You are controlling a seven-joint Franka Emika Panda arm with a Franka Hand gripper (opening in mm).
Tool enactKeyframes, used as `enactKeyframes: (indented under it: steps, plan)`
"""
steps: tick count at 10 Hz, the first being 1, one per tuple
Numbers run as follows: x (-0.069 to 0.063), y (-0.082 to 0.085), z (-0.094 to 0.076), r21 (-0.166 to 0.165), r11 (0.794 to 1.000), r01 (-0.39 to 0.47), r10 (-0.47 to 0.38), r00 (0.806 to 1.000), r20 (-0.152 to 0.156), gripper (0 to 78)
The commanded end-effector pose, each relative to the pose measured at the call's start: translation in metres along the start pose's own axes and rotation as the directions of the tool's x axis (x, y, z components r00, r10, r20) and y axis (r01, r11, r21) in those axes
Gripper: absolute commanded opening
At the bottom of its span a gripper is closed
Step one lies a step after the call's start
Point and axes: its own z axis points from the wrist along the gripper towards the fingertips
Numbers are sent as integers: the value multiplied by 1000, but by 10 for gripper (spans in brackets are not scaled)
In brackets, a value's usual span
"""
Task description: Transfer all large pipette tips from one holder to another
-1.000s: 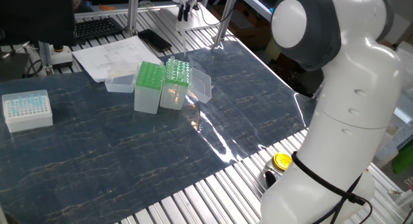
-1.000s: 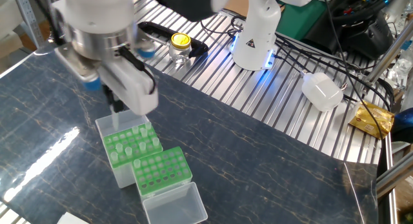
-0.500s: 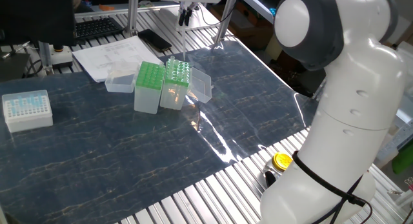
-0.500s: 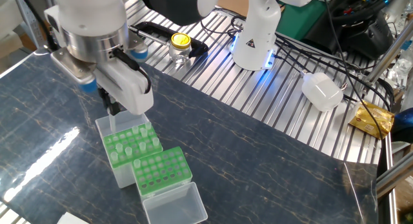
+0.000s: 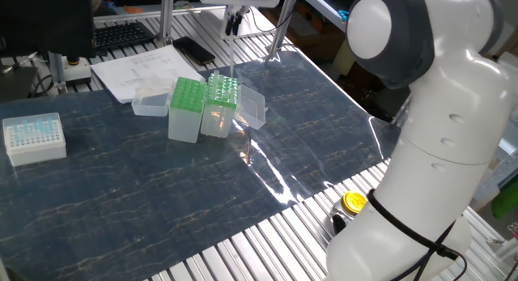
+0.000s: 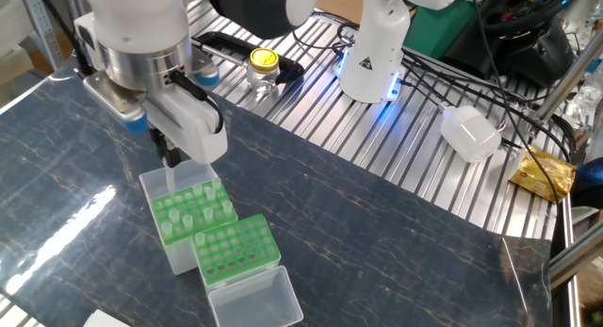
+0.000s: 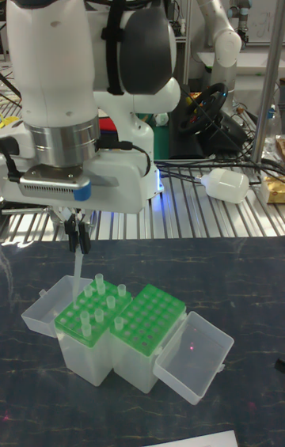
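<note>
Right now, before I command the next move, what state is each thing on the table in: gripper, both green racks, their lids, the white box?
gripper: shut on a pipette tip, held above the racks
tip-holding rack: partly filled, tips upright, lid open
second green rack: one tip in a corner hole, other holes look empty, lid open
white box: holds small blue tips, set apart from the racks

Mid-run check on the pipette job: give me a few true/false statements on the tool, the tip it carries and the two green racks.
1. The tool holds a pipette tip. True.
2. The tool is above the nearly empty green rack. False: it is above the rack with more tips.
3. The two green racks stand side by side. True.
4. The white box sits between the green racks. False: it stands apart from them.
</note>
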Motion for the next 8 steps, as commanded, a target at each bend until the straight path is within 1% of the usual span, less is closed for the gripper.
enactKeyframes:
  steps: [1,4,8]
  plan:
    - [3,-5,4,-16,1000,5,-5,1000,2,12]
    - [5,-11,10,-28,1000,9,-10,1000,-2,12]
    - [12,-12,10,-33,999,-3,3,1000,-12,12]
